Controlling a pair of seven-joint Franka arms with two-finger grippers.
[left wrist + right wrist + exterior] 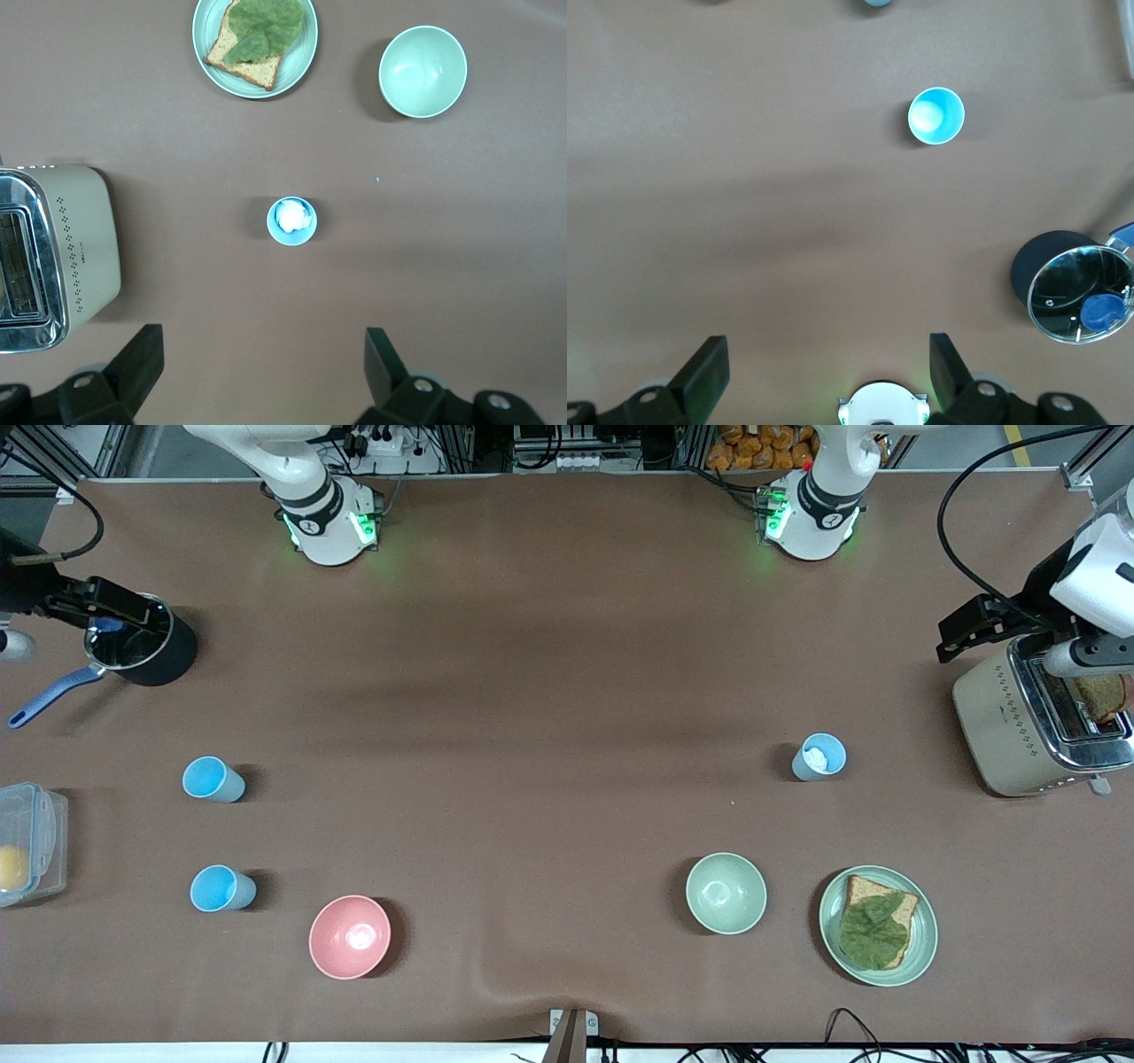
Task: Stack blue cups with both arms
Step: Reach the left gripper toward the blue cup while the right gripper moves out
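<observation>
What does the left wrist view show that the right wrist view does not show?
Only the left wrist view shows the toaster, the plate with bread and a leaf, the pale green bowl, and a blue cup holding something white, with the open left gripper at the picture's edge.

Only the right wrist view shows an empty blue cup, the black pot with a glass lid, and the open right gripper.

Both show the brown table from above.

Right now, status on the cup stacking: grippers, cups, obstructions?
Left gripper and right gripper open, empty, high over the table. Three blue cups upright, apart, unstacked; one holds something white. Pink bowl beside the nearest cup.
</observation>
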